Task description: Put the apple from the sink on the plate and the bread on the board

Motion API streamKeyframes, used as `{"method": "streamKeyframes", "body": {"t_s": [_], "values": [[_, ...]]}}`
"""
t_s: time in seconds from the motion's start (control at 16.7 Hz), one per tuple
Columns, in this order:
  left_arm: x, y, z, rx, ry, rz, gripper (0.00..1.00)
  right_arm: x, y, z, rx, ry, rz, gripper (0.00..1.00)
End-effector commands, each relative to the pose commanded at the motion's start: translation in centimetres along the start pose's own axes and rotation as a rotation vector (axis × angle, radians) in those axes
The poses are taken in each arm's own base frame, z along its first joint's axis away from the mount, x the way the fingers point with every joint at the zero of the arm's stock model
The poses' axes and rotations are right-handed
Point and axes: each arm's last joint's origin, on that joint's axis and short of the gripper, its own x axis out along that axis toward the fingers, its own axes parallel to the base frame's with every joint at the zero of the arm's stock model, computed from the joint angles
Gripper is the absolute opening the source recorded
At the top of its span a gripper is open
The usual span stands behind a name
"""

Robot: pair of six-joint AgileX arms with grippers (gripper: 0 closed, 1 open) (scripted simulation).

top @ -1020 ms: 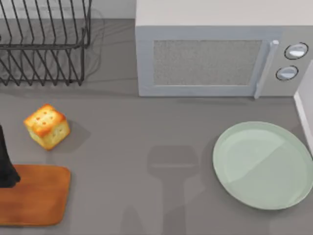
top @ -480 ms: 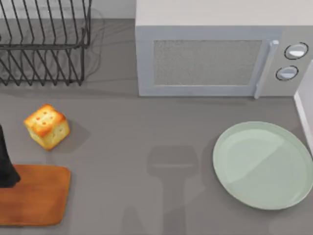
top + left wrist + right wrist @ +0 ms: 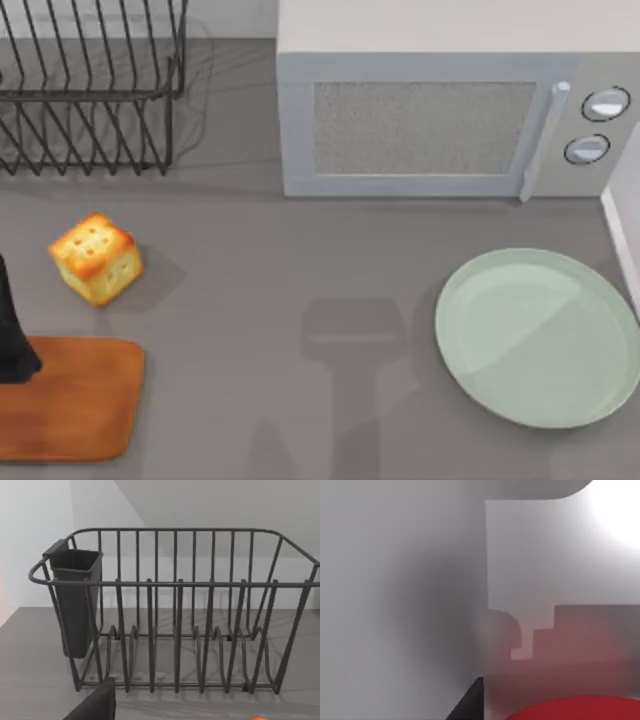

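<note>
Right under your right wrist camera sits the apple (image 3: pixel 575 708), smooth, round, likely slippery, so pinch across its widest middle; can't tell the pincer's state.

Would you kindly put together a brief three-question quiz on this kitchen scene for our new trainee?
1. True or false: the bread already lies on the board.
2. Which object stands nearest the plate? A) dish rack B) microwave C) board
3. Fill in: the right wrist view shows the top of something coloured ____ at close range.

Key: 1. False; it sits on the counter beside the board, apart from it. 2. B. 3. Red, likely the apple.
</note>
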Motion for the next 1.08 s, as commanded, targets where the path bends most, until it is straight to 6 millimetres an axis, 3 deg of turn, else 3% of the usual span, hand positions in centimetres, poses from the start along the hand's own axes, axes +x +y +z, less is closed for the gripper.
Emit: {"method": "streamKeyframes", "body": {"t_s": [0.48, 0.54, 0.72, 1.08], "values": [[0.0, 0.0, 0.0, 0.000, 0.000, 0.000, 1.00, 0.0, 0.0, 0.0, 0.000, 0.000, 0.000, 0.00], [0.0, 0.0, 0.0, 0.000, 0.000, 0.000, 1.00, -3.1, -0.1, 0.7, 0.007, -0.054, 0.000, 0.00], [0.0, 0.0, 0.0, 0.000, 0.000, 0.000, 1.00, -4.4, -0.2, 0.9, 0.007, -0.056, -0.001, 0.00], [0.0, 0.0, 0.0, 0.000, 0.000, 0.000, 1.00, -11.7, -0.1, 0.8, 0.008, -0.046, 0.002, 0.00]]}}
